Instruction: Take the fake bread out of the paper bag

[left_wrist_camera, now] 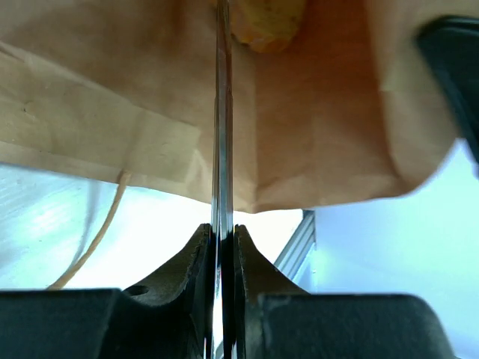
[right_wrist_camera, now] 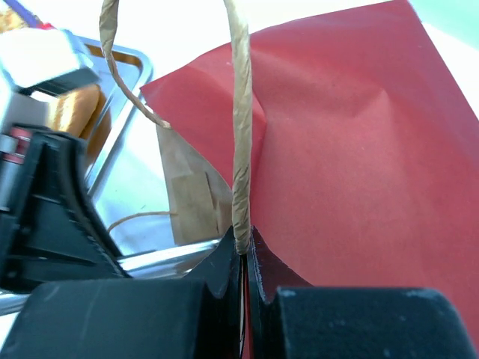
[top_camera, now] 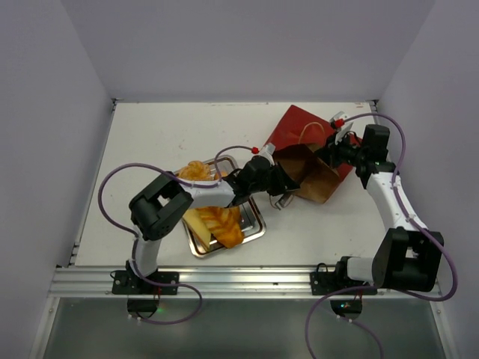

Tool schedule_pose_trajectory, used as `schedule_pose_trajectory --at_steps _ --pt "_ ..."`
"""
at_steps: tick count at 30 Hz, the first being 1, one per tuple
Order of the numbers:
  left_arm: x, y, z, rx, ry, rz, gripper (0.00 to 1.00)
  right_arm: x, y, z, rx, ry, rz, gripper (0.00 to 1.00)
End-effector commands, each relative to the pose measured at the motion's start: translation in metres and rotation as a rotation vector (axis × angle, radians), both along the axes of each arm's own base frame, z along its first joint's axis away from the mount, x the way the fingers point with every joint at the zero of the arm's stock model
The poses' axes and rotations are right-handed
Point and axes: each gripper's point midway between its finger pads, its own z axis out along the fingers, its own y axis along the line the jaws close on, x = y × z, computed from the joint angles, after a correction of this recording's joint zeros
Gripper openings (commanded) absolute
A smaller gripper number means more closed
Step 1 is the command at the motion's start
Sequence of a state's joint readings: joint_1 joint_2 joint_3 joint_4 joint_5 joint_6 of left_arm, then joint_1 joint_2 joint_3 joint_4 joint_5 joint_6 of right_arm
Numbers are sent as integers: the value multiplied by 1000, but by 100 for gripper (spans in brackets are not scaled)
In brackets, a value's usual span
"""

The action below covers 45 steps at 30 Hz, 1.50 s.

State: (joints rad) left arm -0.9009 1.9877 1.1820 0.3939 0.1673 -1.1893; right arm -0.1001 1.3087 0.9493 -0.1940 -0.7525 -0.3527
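The paper bag (top_camera: 299,129), dark red outside and brown inside, lies on its side at the back right with its mouth towards the tray. My left gripper (top_camera: 282,196) is at the mouth, shut on silver metal tongs that reach into the bag (left_wrist_camera: 322,134). A yellow bread piece (left_wrist_camera: 266,22) shows deep inside the bag. My right gripper (top_camera: 328,155) is shut on the bag's tan string handle (right_wrist_camera: 241,112) against the red wall (right_wrist_camera: 359,149). A braided loaf (top_camera: 221,223), a pale wedge (top_camera: 195,223) and a round roll (top_camera: 196,170) lie on the tray.
The silver metal tray (top_camera: 253,218) sits left of the bag, near the front edge; its corner shows in the right wrist view (right_wrist_camera: 127,71). The left arm crosses above the tray. White walls enclose the table on three sides.
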Motion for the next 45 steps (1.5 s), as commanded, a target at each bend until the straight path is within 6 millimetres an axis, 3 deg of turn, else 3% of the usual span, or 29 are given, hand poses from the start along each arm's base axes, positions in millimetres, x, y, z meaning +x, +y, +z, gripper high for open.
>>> schedule_pose_trajectory --at_steps 1,7,12,13,14,17,25,29,30,32,33,34,36,37,39,40,45 --pt "11 5 49 -96 -96 45 1 8 -8 15 -9 -47 -69 1" --pt "4 24 59 -54 -135 45 2 16 -23 22 -66 -70 -142 4" --pt "-21 43 52 -4 -198 -41 4 18 -25 26 -58 -56 -170 5" --pt "-26 46 58 -16 -223 -50 4 18 -23 26 -49 -53 -171 5" --pt "-34 51 47 3 -218 -65 4 18 -23 26 -42 -49 -173 6" --pt "-49 53 44 8 -262 -109 5 17 -19 27 -14 -41 -165 6" --pt "-43 35 51 8 -361 -100 6 13 -10 36 12 -42 -106 6" --pt "-40 37 48 105 -432 -103 6 15 -15 39 -16 -55 -129 6" --pt "-42 42 40 177 -464 -117 6 17 -18 40 -27 -62 -142 6" --pt "-52 48 43 236 -537 -163 7 21 -25 44 -52 -77 -175 5" --pt "-52 58 36 297 -542 -147 7 23 -27 45 -56 -80 -187 5" --pt "-56 64 49 289 -574 -142 7 24 -28 47 -58 -85 -195 5" --pt "-63 84 42 340 -578 -133 7 30 -31 53 -55 -91 -221 4" --pt "-64 93 60 326 -603 -104 7 32 -32 53 -48 -86 -229 4" --pt "-61 117 61 413 -602 -60 6 34 -32 51 -38 -78 -230 4" --pt "-60 127 75 421 -620 -29 6 34 -31 51 -29 -83 -235 4" --pt "-43 192 90 633 -621 59 5 29 -30 46 -26 -86 -231 4"
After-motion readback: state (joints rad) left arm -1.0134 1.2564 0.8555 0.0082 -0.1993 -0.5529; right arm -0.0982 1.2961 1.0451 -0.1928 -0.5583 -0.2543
